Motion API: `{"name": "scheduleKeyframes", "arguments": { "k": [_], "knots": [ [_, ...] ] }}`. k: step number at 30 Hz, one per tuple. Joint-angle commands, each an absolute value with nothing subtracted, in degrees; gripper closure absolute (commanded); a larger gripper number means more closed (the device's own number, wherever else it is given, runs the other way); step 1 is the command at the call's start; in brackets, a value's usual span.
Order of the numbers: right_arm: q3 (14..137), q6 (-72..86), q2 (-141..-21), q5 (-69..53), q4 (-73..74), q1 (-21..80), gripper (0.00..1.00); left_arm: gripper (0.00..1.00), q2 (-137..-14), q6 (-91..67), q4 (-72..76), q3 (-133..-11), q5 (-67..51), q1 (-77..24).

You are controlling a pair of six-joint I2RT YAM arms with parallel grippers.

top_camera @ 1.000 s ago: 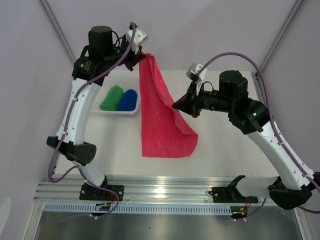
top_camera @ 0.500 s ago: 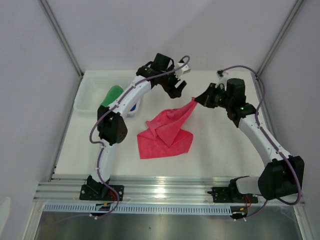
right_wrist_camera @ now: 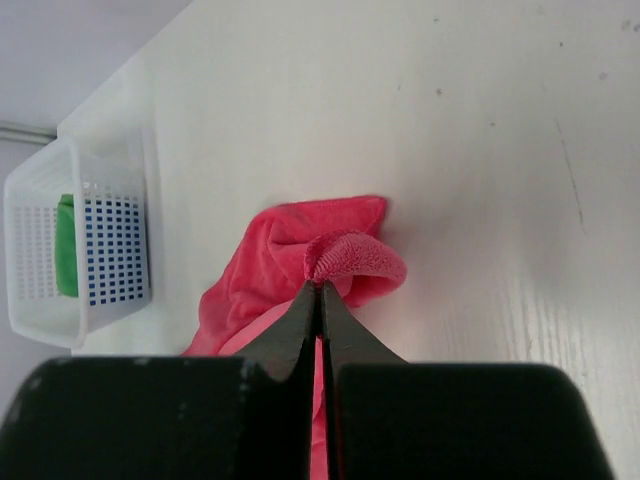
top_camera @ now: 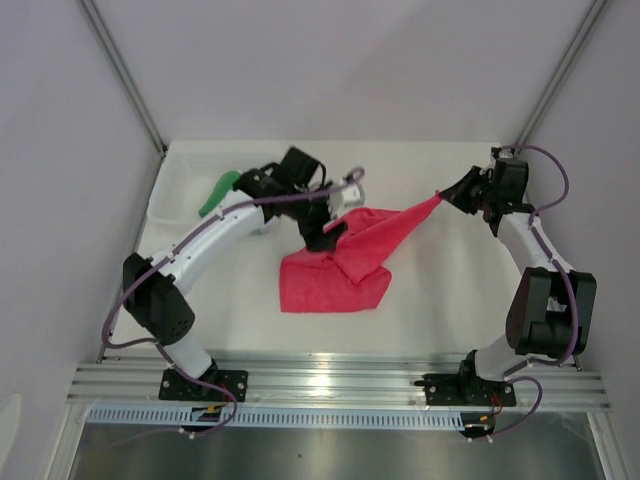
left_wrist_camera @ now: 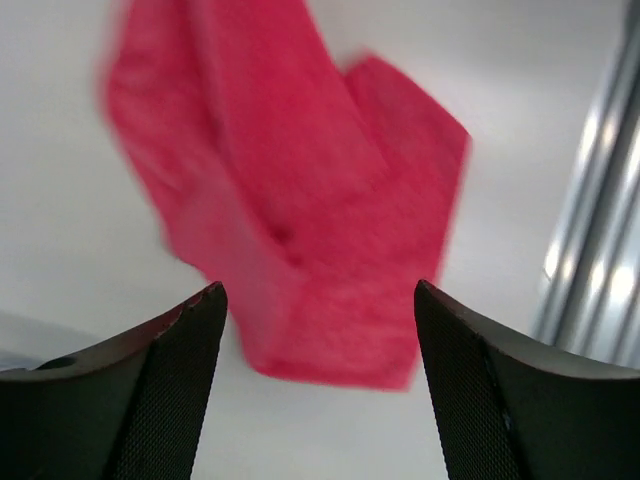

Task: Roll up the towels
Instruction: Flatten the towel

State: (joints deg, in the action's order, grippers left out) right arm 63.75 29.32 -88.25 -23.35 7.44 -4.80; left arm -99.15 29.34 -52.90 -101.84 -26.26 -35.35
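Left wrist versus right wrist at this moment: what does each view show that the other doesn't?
Only the left wrist view: the left end effector open and holding nothing, the pink-red towel beyond its fingers, and a metal rail at the right edge.
Only the right wrist view: the right end effector shut on a corner of that towel, plus the white basket holding the green towel and the blue towel.
Both: the crumpled pink-red towel lying on the white table.
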Motion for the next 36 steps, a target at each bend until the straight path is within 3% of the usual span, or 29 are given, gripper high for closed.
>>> {"name": "scheduleKeyframes", "arguments": {
  "k": [1, 3, 12, 18, 24, 25, 26, 28, 29, 30, 36],
  "knots": [
    [65.7, 28.5, -88.6, -24.8, 5.7, -5.5, 1.00, 0.21, -96.7, 40.9, -56.7, -83.0, -25.7, -39.7],
    [65.4, 28.0, -88.5, -25.5, 6.1, -5.3, 1.00, 0.20, -94.6, 46.1, -52.3, -73.5, -20.2, -42.7],
    [60.7, 27.5, -85.3, -26.5, 6.7, -5.0, 1.00, 0.19, -99.0, 48.7, -37.3, -66.0, -5.2, -44.0],
    [57.0, 26.5, -80.7, -26.5, 7.5, -5.7, 1.00, 0.34, -100.6, 50.4, -35.3, -60.6, -7.2, -44.0],
    [55.8, 25.6, -78.4, -26.7, 9.0, -6.2, 1.00, 0.30, -103.5, 50.5, -32.0, -57.7, -5.1, -44.0],
    [55.6, 25.5, -78.1, -26.8, 9.1, -6.2, 1.00, 0.32, -103.9, 50.1, -31.6, -57.9, -4.8, -44.0],
    [55.5, 25.7, -77.9, -26.9, 9.3, -6.3, 1.00, 0.45, -104.5, 49.9, -31.3, -58.1, -3.8, -44.0],
    [55.2, 25.8, -76.8, -27.1, 10.0, -6.3, 1.00, 0.75, -105.9, 49.0, -31.2, -59.1, -4.0, -43.9],
    [55.0, 25.9, -76.3, -27.1, 10.5, -6.3, 1.00, 0.94, -106.3, 48.7, -31.2, -59.8, -2.5, -43.9],
    [54.9, 26.1, -75.8, -27.1, 10.9, -6.3, 1.00, 0.99, -106.9, 48.5, -31.0, -60.7, -1.4, -43.6],
    [52.3, 26.2, -70.1, -26.7, 17.1, -6.3, 1.00, 0.99, -109.1, 43.5, -34.9, -72.7, 3.0, -31.7]
  ]
}}
